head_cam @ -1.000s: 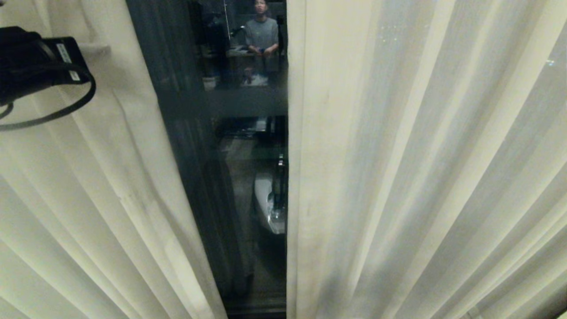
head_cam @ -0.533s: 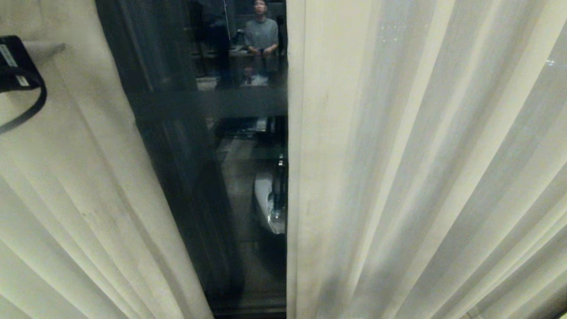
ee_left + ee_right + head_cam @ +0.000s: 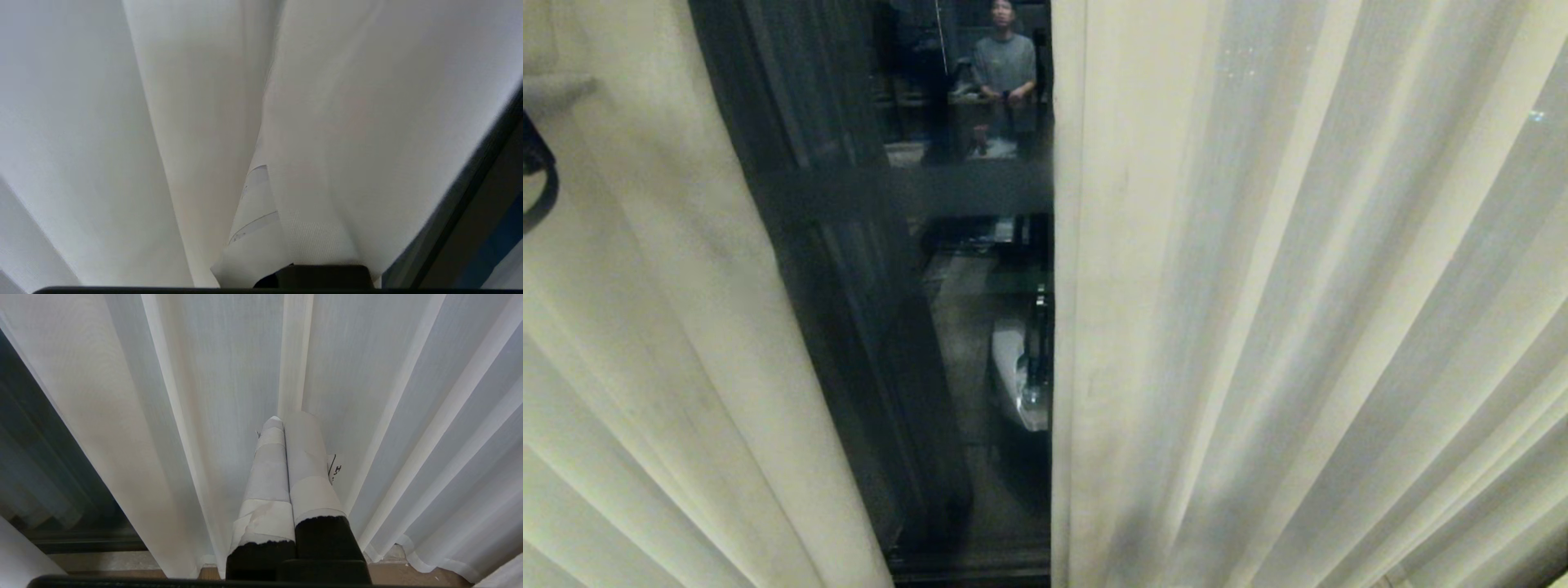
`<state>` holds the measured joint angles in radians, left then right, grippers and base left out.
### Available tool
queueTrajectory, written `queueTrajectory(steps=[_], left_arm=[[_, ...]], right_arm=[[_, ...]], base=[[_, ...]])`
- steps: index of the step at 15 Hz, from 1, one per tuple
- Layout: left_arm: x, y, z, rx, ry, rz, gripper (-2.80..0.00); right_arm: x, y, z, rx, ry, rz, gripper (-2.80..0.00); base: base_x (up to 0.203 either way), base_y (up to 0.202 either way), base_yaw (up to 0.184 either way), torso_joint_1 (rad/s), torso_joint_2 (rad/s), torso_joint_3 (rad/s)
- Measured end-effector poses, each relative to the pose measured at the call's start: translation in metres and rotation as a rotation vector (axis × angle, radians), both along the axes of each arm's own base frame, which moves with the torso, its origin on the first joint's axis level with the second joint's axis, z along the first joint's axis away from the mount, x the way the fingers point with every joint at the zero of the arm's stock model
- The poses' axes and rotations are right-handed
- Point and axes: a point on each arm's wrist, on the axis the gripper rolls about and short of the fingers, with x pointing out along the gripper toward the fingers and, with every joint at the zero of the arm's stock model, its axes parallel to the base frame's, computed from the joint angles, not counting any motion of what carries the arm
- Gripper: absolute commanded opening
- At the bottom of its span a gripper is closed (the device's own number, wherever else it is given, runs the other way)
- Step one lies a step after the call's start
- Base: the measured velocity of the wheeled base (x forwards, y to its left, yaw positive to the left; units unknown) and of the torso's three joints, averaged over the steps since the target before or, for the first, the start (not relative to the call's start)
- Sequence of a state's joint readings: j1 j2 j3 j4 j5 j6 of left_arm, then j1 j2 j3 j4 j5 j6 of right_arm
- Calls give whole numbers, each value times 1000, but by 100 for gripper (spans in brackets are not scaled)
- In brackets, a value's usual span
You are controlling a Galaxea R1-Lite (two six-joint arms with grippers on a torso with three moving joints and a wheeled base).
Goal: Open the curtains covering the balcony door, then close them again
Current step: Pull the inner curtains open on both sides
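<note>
Left curtain pulled aside at far left, right curtain hanging straight; balcony door showing in the gap between them. Left end effector clamped on a fold of the left curtain. Right end effector fully closed, holding nothing, just before the right curtain. A person is reflected in the glass.

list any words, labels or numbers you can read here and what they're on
No text can be read in full.
"H": handwritten dark mark on a tape tab beside the right gripper; only this letter shows, the rest is hidden.
Faint dark marks on the taped finger of the left gripper, which is shut on the left curtain: too blurred to read.
</note>
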<state>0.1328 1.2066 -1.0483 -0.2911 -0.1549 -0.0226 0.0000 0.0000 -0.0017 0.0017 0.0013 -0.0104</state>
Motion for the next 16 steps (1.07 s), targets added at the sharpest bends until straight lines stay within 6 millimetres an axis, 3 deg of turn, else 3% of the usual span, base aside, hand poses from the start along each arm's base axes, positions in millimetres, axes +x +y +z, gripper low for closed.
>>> queueTrajectory(steps=[9,16], left_arm=[[28,3,-8,-6,53,-17,-280],[34,4,-13,-9,76,-14,-280]], right_arm=[[0,0,0,0,0,1,-280],[0,0,0,0,0,0,-280]], base=[[0,0,0,0,0,0],[0,0,0,0,0,0]])
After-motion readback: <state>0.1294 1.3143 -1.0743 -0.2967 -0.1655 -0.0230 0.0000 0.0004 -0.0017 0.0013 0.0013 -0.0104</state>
